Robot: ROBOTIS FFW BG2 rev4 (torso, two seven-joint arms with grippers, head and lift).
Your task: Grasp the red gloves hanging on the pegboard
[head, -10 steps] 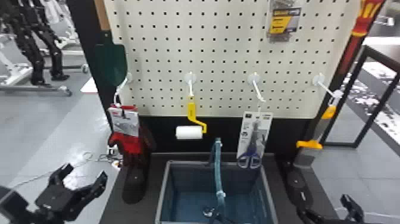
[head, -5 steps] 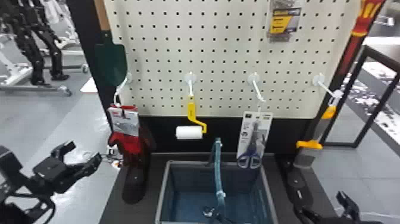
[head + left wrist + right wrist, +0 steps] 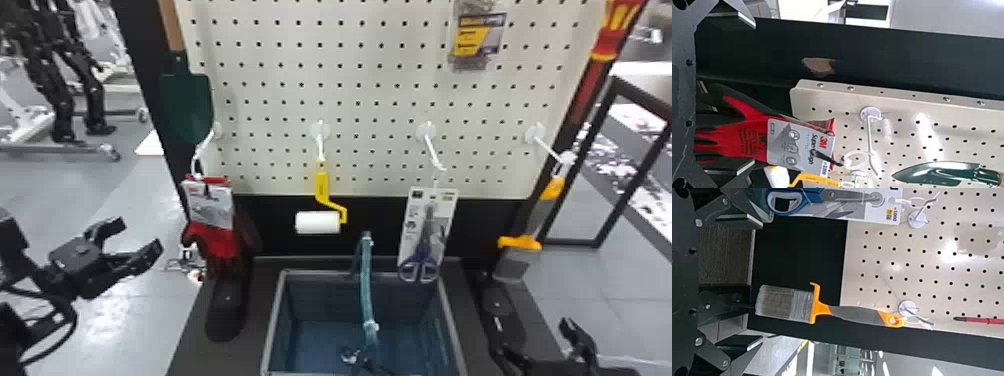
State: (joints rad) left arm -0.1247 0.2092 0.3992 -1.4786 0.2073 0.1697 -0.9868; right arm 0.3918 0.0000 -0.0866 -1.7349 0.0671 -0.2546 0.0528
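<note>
Cream perforated pegboard (image 3: pixel 380 90) backs the red fabric gloves with black fingertips and a grey card header (image 3: pixel 216 235), which hang from a white hook (image 3: pixel 202 150) at its lower left, by the dark counter's (image 3: pixel 235 357) left end. My left gripper (image 3: pixel 136 234) hovers near them over the grey floor (image 3: pixel 125 320), fingers spread wide. My right gripper (image 3: pixel 756 282) is low on the right, also wide open.

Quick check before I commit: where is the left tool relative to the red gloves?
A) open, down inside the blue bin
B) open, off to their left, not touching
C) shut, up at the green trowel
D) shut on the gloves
B: in the head view the left tool is open and sits left of the red gloves, with a visible gap between them.
</note>
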